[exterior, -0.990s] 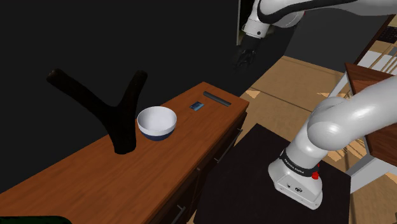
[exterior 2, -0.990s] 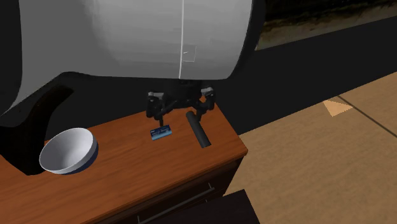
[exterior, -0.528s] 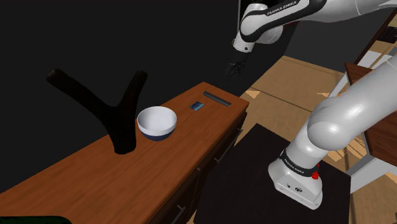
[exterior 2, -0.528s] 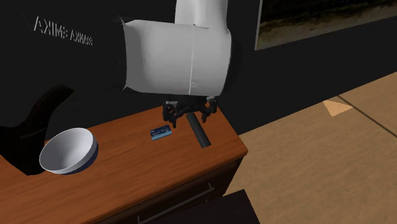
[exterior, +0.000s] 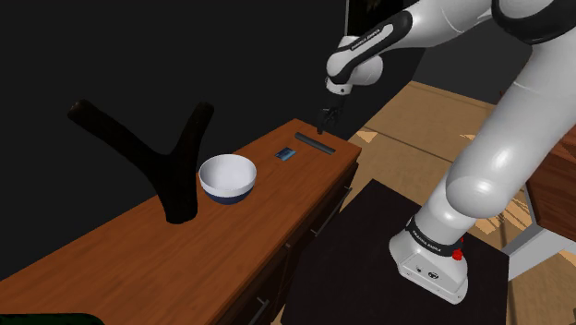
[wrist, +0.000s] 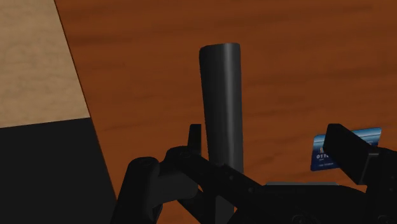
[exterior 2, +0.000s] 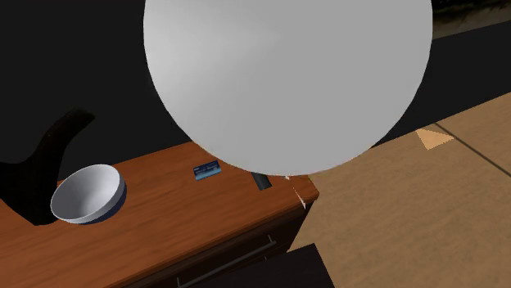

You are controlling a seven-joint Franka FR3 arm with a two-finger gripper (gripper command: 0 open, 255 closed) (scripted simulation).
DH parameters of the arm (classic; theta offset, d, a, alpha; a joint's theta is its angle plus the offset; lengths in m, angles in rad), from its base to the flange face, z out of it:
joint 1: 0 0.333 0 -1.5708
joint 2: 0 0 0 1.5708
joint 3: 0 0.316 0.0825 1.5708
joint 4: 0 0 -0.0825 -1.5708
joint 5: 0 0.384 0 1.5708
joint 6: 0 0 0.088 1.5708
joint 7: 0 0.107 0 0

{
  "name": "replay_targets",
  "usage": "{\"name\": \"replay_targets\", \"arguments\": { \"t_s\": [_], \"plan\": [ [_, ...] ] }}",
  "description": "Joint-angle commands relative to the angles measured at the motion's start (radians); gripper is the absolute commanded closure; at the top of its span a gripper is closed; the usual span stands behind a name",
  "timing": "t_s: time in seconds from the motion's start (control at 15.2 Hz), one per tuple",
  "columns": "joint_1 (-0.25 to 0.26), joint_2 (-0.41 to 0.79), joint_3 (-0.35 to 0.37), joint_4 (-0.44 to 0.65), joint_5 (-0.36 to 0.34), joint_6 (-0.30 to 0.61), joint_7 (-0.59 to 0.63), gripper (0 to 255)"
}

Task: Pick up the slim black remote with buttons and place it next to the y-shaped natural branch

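We are recording the hand (exterior: pixel 324 120) as released: in the wrist view its fingers (wrist: pixel 347 145) are standing apart and clasping nothing. The slim black remote (exterior: pixel 315 143) is running up between them, close beside one finger and well off the other. Compared with a second ago, the hand has come down from high beyond the desk's (exterior: pixel 185 263) end and is now hovering just above the remote, while the remote itself has not shifted. It is lying flat near the desk's far end. A small blue card (exterior: pixel 284 155) is lying near it, and a white bowl (exterior: pixel 228 177) is sitting further along. The dark y-shaped branch (exterior: pixel 157 162) is standing just past the bowl, well apart from the remote. We are judging the approach as nearly complete, with the grasp not yet made and the whole carry to the branch outstanding. We are flagging one risk: because the remote is sitting off-centre between the fingers, closing may push it sideways before it seats.
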Motion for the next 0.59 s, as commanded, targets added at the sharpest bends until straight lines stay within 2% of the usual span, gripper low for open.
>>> {"name": "replay_targets", "arguments": {
  "t_s": [0.0,0.13,0.53],
  "plan": [
    [-0.002,0.077,-0.001,0.033,0.027,0.035,-0.034,0],
    [-0.01,0.14,0.0,0.064,0.051,0.058,-0.066,0],
    [-0.015,0.203,0.015,0.049,0.091,0.131,-0.093,0]
  ]
}}
